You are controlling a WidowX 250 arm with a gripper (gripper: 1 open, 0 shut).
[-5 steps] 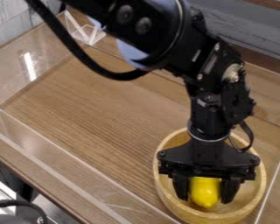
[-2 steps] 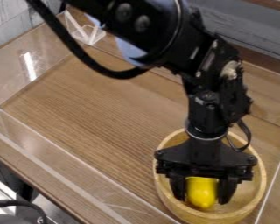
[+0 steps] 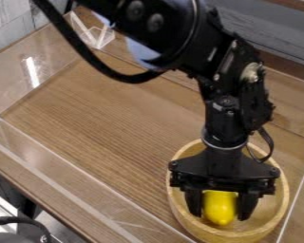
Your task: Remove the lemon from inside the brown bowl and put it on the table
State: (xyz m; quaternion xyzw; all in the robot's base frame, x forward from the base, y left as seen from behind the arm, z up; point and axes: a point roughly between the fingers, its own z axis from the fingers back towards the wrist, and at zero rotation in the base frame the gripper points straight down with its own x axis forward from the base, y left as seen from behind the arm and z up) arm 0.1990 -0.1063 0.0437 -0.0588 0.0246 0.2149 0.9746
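Note:
The lemon, small, bright yellow and glossy, lies low inside the brown bowl, a round light wooden bowl at the lower right of the table. My black gripper points straight down into the bowl, its two fingers pressed against either side of the lemon. The jaws are shut on the lemon. Hand and arm hide much of the bowl's inside and its far rim.
Clear plastic walls border the tabletop on the left and front. The black arm with its cables reaches in from the upper left. Bare wood lies left of the bowl.

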